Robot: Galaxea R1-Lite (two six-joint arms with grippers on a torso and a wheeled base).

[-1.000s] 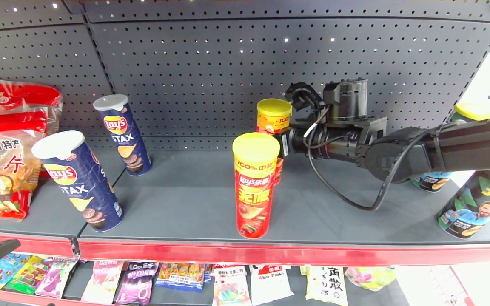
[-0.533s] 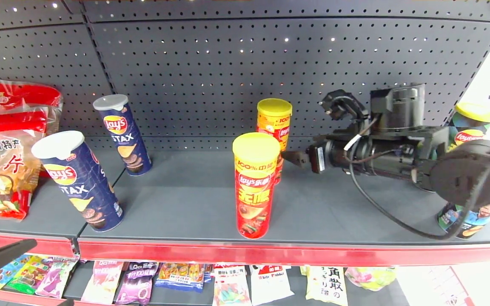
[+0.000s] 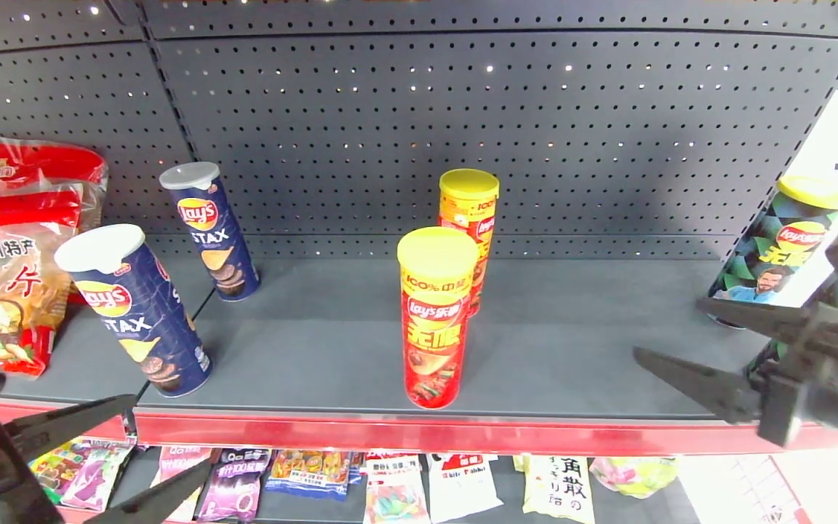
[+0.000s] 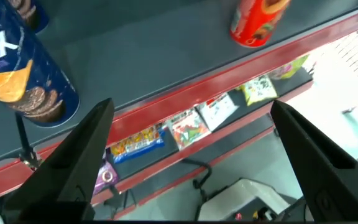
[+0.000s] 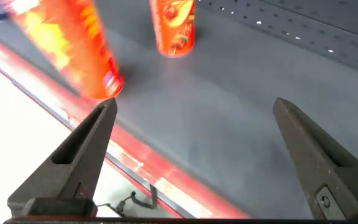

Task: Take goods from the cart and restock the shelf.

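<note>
**Both hands wide open and empty at the shelf front**

The right hand (image 3: 670, 327) hangs by the front right of the shelf (image 3: 572, 342), fingers spread wide, holding nothing. The left hand (image 3: 172, 433) sits low at the front left, equally wide and empty. The front red can (image 3: 435, 320) stands upright mid-shelf, the back red can (image 3: 468, 211) behind it. A blue can (image 3: 135, 313) stands farther left.

A dark perforated back panel (image 3: 390, 131) is rising behind everything. Toward the left, a front blue can (image 3: 132, 309) with a white lid is standing well forward, and a rear blue can (image 3: 209, 229) is standing close to the panel. Left of them, red snack bags (image 3: 8, 280) are leaning together. At the far right, a green can (image 3: 775, 247) with a yellow lid is standing. Lower down, small colourful packets (image 3: 397, 487) are lying side by side.
</note>
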